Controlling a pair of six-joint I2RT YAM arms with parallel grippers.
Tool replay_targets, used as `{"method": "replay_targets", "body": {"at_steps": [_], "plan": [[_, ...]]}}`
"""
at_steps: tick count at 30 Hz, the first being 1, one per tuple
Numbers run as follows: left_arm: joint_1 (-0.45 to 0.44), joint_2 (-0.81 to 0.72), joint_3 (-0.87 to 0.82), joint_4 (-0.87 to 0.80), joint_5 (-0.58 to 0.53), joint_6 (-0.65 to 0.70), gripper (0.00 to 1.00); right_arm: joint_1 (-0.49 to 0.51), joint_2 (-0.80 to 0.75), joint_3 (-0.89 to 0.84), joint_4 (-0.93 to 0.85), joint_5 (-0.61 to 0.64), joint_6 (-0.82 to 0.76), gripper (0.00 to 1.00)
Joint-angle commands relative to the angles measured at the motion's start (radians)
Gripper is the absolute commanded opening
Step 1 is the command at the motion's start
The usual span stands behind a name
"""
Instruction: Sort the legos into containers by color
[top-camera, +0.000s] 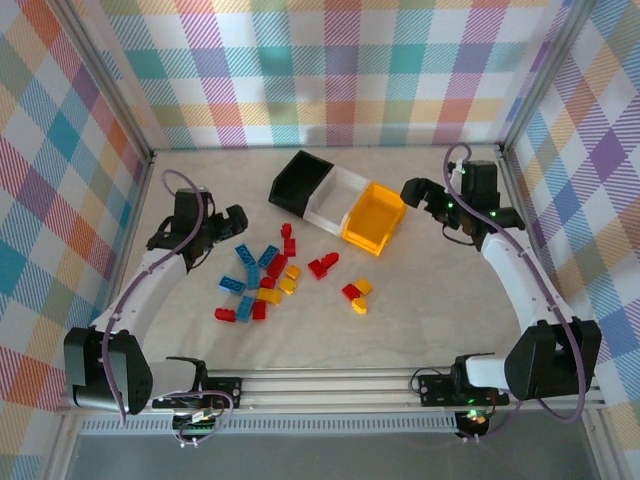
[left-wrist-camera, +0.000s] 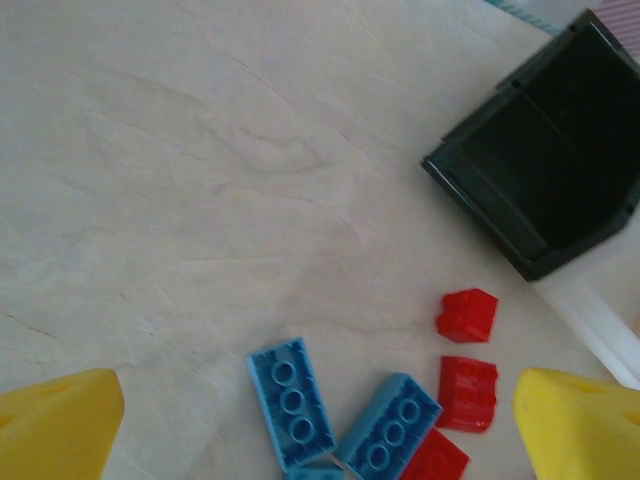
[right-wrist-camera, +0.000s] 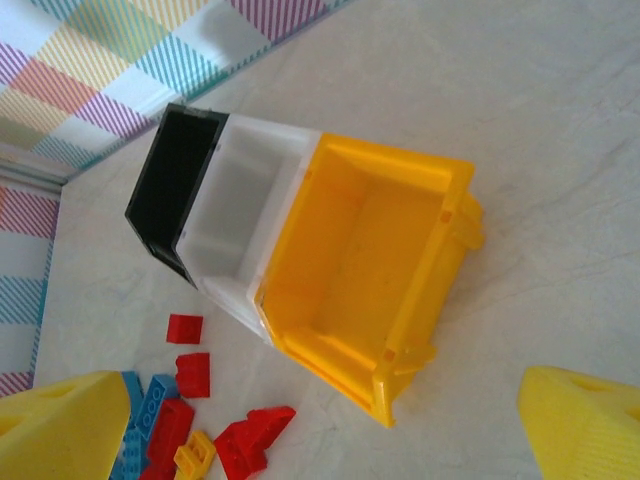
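Bricks lie on the table (top-camera: 430, 300) and both grippers are wide open.
The red, yellow and blue bricks (top-camera: 268, 257) sit in a loose pile just in front of three joined bins: black bin (top-camera: 290, 180), white bin (top-camera: 342, 184), yellow bin (top-camera: 352, 232). The left gripper (top-camera: 233, 218) hangs beside the pile. The right gripper (top-camera: 414, 191) hangs beside the yellow bin.

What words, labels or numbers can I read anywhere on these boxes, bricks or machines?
No readable text anywhere.
Black bin, white bin, yellow bin: plain, no label.
Bricks: studs only, any lettering too small to tell.
Robot arms: no legible marking.
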Motion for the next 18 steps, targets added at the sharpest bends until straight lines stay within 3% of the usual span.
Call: {"method": "replay_targets", "body": {"at_steps": [1,8,18], "plan": [[-0.031,-0.003,0.061,-0.062,0.056,-0.012,1.00,0.000,0.023,0.044,-0.046,-0.037,-0.003,1.00],[-0.115,0.022,0.112,-0.177,0.192,-0.076,1.00,0.026,0.106,0.102,-0.088,-0.133,-0.040,1.00],[-0.291,0.012,0.104,-0.249,0.168,-0.229,0.98,0.154,0.196,0.153,-0.245,-0.152,-0.120,1.00]]}}
